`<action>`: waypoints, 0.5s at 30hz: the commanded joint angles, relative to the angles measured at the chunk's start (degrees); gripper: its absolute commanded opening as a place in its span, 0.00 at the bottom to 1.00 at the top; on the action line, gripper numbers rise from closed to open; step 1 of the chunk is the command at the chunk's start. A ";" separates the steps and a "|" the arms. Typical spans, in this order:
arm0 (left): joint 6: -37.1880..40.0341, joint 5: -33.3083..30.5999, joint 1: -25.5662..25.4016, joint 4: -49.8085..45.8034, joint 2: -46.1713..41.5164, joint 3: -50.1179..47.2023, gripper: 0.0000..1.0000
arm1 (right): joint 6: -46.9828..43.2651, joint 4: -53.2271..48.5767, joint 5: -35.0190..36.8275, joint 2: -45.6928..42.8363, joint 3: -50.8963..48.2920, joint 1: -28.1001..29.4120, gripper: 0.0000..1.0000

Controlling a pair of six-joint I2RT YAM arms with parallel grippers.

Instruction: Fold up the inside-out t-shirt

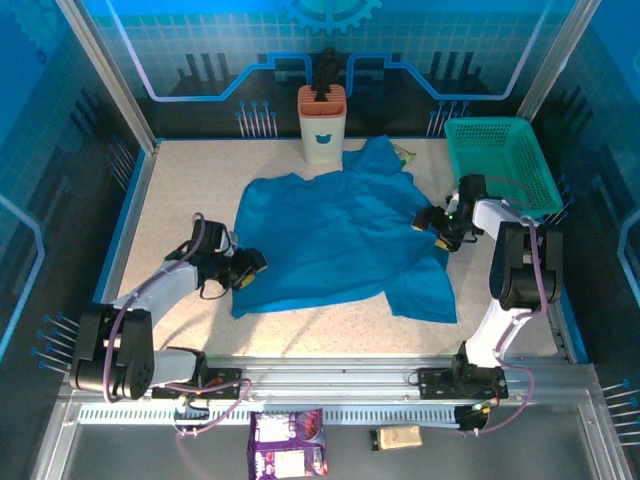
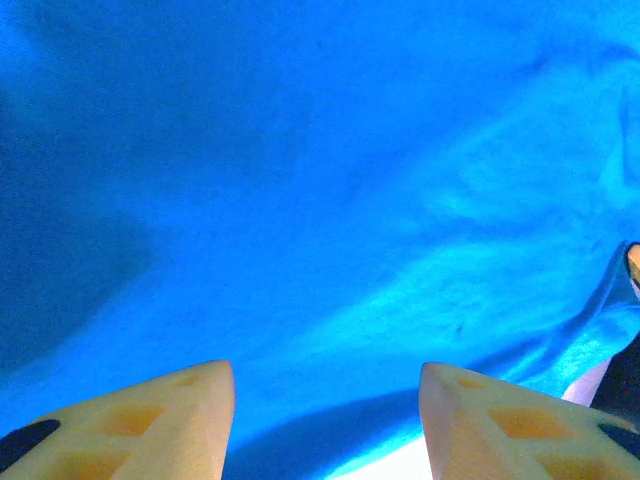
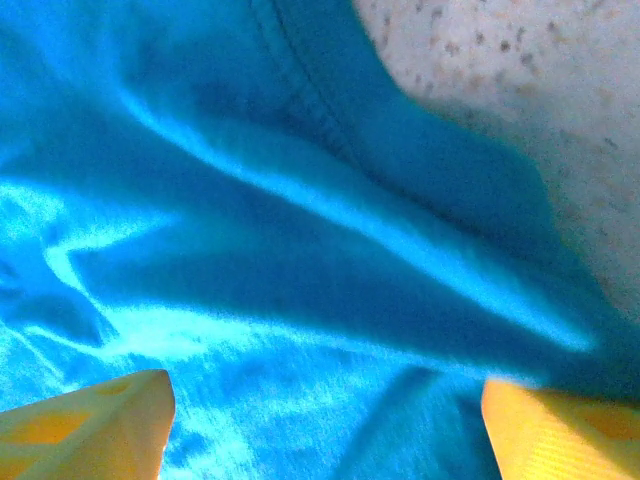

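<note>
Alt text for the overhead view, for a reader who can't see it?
A rumpled blue t-shirt lies spread on a speckled table, the left gripper at its left edge and the right gripper at its right edge. Behind it stand an orange-and-white holder and a teal basket.

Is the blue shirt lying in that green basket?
No, the t-shirt lies spread out on the table, outside the basket.

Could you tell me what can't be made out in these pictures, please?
1. Top view: a small greenish item at the shirt's far edge is too small to identify.
2. Top view: the left gripper and right gripper are too small to show whether they touch the shirt.
3. Top view: the packet's print is too small to read.
</note>
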 commanded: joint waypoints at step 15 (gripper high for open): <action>-1.61 -3.26 -7.60 1.08 8.85 6.57 0.53 | 7.26 -2.42 -2.74 -23.92 -23.36 11.55 0.86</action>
